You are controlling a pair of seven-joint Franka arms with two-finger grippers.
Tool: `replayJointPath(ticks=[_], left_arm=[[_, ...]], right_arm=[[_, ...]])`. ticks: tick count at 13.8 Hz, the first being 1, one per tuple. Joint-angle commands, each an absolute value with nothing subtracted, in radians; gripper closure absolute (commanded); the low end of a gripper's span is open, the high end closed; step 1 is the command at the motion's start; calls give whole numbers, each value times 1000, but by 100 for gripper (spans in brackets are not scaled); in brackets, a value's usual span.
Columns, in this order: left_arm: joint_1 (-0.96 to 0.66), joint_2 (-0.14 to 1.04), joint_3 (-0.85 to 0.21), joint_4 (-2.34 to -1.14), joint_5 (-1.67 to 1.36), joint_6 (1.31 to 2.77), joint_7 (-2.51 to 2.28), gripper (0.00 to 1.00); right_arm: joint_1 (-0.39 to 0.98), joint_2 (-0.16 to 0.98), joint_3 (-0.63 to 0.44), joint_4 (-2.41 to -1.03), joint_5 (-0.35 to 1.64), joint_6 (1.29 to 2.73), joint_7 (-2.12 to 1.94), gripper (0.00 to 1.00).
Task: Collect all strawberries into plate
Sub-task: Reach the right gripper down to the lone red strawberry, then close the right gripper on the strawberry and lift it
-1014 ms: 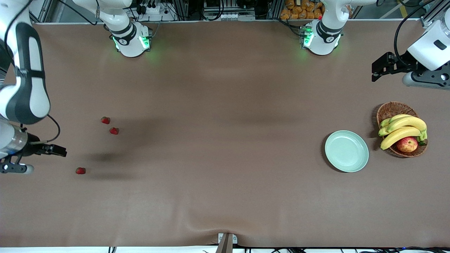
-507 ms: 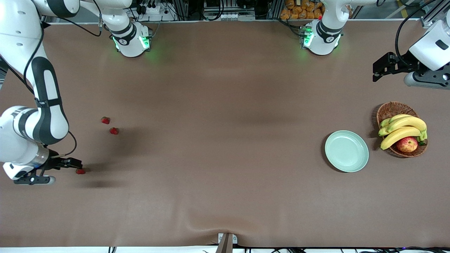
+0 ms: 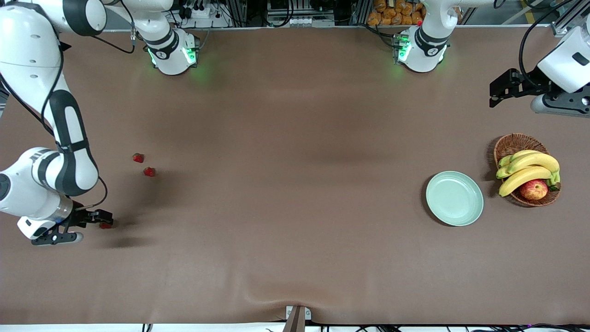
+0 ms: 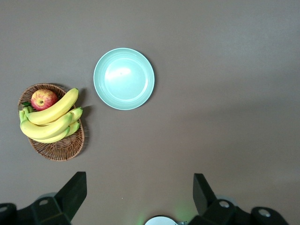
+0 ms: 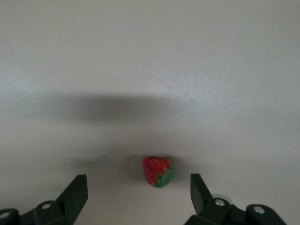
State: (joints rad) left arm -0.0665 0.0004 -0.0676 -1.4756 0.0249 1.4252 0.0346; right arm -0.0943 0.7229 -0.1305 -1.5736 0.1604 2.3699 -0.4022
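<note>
The right end effector is down at the right arm's end of the counter, its fingers spread wide with one strawberry lying on the brown surface just in front of the gap between them. From the right wrist view that strawberry sits apart from both fingertips, red with its green top turned to one side, and nothing grips it.

The other two strawberries lie close together, farther from the front camera than the first: one and another just beside it, both resting on the counter.

The plate is well apart from all three berries, toward the left arm's end of the counter, pale green and holding nothing. Just beside it stands a wicker basket with bananas and an apple in it.

The left end effector waits in the air over the counter near that same end, fingers spread wide and holding nothing. Its wrist view looks down on the plate and the basket.
</note>
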Motion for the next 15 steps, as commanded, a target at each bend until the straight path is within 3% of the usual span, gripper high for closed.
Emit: replayJointPath(ticks=[1, 9, 11, 13, 15], left_arm=[[-64, -12, -63, -1480, 20, 1420, 51, 0], [-61, -5, -58, -1482, 21, 1420, 46, 0], [-61, -5, -58, -1482, 21, 1420, 41, 0], [-61, -3, -58, -1482, 21, 1420, 37, 0], [-61, -3, -58, -1483, 21, 1420, 35, 0]], right_arm=[[-115, 750, -114, -1551, 178, 2387, -440, 16], [-132, 775, -112, -1580, 179, 2469, -517, 39], [-120, 773, -114, -1614, 178, 2525, -517, 52], [-121, 773, -112, -1617, 178, 2526, -517, 58], [-120, 773, -112, -1617, 178, 2525, -537, 79]])
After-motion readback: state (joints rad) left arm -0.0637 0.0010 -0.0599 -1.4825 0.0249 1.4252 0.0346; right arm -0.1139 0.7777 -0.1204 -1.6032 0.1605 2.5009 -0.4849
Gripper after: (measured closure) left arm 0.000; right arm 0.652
